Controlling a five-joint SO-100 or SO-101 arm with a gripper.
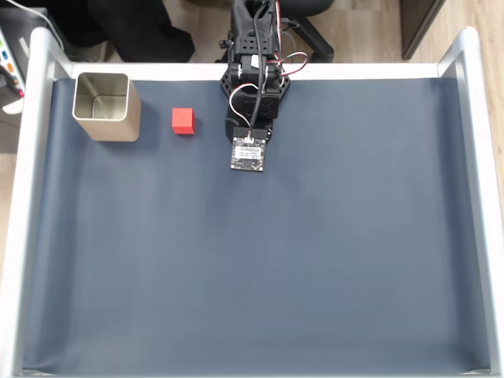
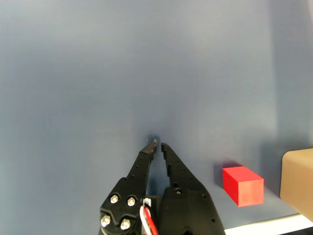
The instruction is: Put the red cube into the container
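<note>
Fixed view: your arm (image 1: 253, 87) sits folded at the top edge of the dark blue mat (image 1: 260, 260), middle-ish, wrist camera board (image 1: 249, 153) facing up. The red cube (image 1: 183, 120) is flat on the mat just left of the arm, not touching it. The container (image 1: 106, 106) stands upright further left, near the top-left corner of the mat, open side up and nothing visible inside; there's a clear gap between it and the cube. A grey frame (image 1: 24, 205) runs along the mat's sides. In the wrist view the gripper (image 2: 157, 144) comes in from the bottom edge, black fingers (image 2: 142, 164) drawn nearly together with only a thin slit at the tips, nothing between them, tips pointing at bare mat. In that same view you get the cube (image 2: 243, 185) low on the right, off to the side of the fingers and apart from them, and the container (image 2: 298, 178) cut off by the right edge just past the cube. Cube is outside the container and the gripper isn't touching either one
</note>
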